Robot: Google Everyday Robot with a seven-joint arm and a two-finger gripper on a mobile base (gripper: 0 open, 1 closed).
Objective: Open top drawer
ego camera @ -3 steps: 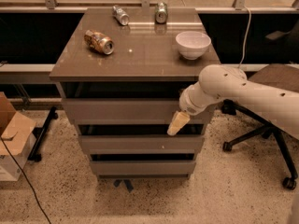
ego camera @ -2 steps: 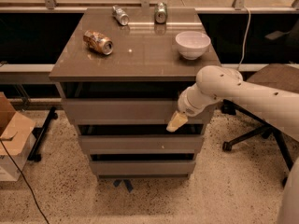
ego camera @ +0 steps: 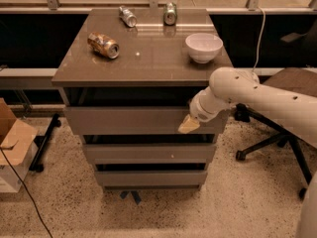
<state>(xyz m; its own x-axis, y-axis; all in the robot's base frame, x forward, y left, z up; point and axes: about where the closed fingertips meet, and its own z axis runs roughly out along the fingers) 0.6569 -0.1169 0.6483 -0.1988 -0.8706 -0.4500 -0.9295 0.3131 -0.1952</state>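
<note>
The top drawer (ego camera: pixel 124 120) is the widest grey-brown front under the cabinet top, flat and handleless. It stands out a little further than the two drawers below, with a dark gap above it. My gripper (ego camera: pixel 188 124) reaches in from the right on a white arm. Its pale tip lies against the right part of the top drawer's front, near its lower edge.
On the cabinet top (ego camera: pixel 148 58) lie a brown can on its side (ego camera: pixel 103 44), a white bowl (ego camera: pixel 203 47) and two cans at the back (ego camera: pixel 128 16) (ego camera: pixel 170 13). An office chair (ego camera: pixel 282 108) stands right of the cabinet. A cardboard box (ego camera: pixel 12 143) sits at the left.
The gripper has moved slightly along the top drawer's front. The drawer looks much the same.
</note>
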